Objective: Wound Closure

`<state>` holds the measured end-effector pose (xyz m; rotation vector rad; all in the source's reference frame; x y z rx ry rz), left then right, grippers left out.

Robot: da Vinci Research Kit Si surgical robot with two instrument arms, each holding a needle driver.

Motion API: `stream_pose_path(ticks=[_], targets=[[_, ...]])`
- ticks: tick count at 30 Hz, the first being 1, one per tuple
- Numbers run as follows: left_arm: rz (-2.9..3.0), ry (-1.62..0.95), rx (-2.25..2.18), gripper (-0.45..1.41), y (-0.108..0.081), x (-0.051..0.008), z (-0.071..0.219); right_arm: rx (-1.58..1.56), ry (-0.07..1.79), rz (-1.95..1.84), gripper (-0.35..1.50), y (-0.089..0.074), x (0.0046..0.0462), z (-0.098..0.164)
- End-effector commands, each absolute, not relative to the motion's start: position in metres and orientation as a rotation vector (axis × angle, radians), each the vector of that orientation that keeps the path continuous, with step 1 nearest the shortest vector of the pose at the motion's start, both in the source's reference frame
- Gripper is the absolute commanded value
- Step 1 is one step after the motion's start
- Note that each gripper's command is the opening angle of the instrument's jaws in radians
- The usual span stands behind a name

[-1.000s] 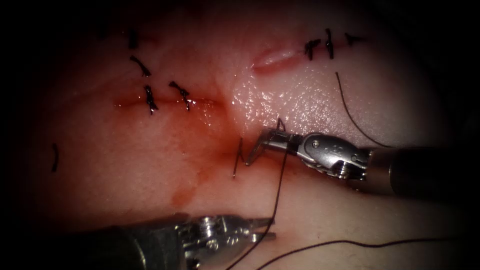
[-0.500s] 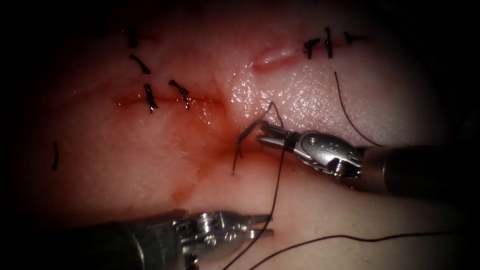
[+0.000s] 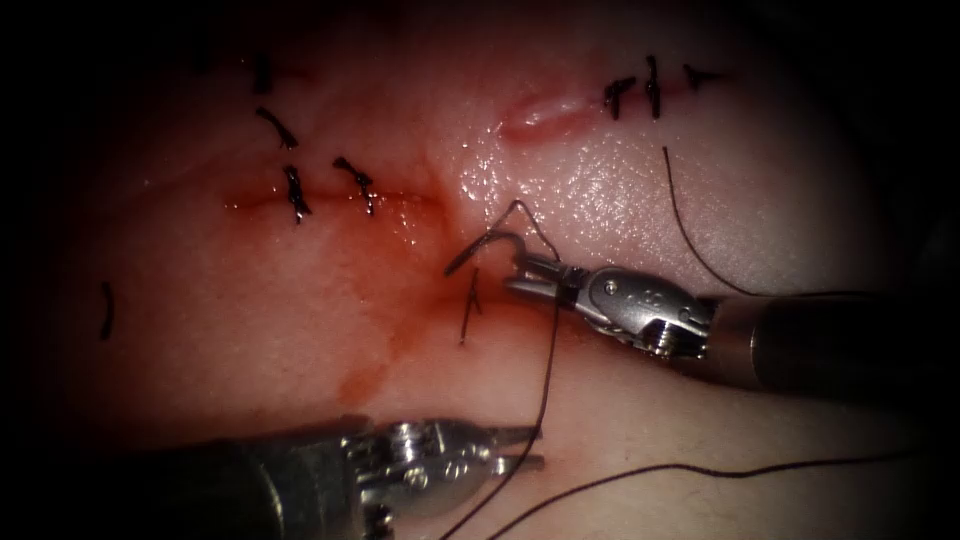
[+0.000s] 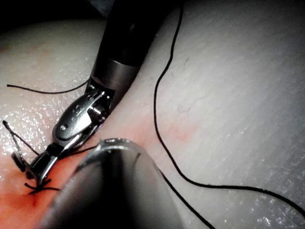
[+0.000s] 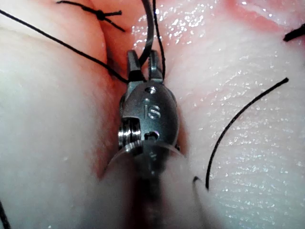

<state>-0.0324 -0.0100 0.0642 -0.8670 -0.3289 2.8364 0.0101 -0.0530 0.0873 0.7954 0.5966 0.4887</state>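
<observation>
Needle clamped near its point by right tool, lifted off tissue; left tool jaws apart, nothing held

Dark shafts, silver wrists, seemingly engraved

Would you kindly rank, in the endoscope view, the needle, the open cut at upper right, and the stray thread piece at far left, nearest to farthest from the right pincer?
1. Needle, held in the right pincer.
2. Open cut, above it.
3. Thread piece, far left.
</observation>
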Motion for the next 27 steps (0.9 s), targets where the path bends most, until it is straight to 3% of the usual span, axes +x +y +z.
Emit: stream_pose_path(ticks=[1,9,10,16,20,27], targets=[[2.836,-0.328,-0.869,0.17,-0.01,-0.033,0.065,0.776,0.617,0.521,-0.35,-0.052,0.0113,0.087],[2.834,-0.326,-0.869,0.17,-0.01,-0.0328,0.065,0.631,0.747,0.666,-0.32,-0.043,0.0115,0.082],[2.834,-0.326,-0.869,0.17,-0.01,-0.0328,0.065,0.606,0.76,0.682,-0.03,-0.042,0.0114,0.081],[2.833,-0.328,-0.87,0.17,-0.01,-0.0327,0.064,0.44,0.864,0.723,1.13,-0.034,0.0112,0.074],[2.833,-0.328,-0.869,0.16,-0.01,-0.0327,0.064,0.3,0.889,0.715,1.34,-0.029,0.0121,0.07],[2.839,-0.326,-0.871,0.14,-0.01,-0.0327,0.064,0.144,0.919,0.695,1.48,-0.027,0.0148,0.066]])
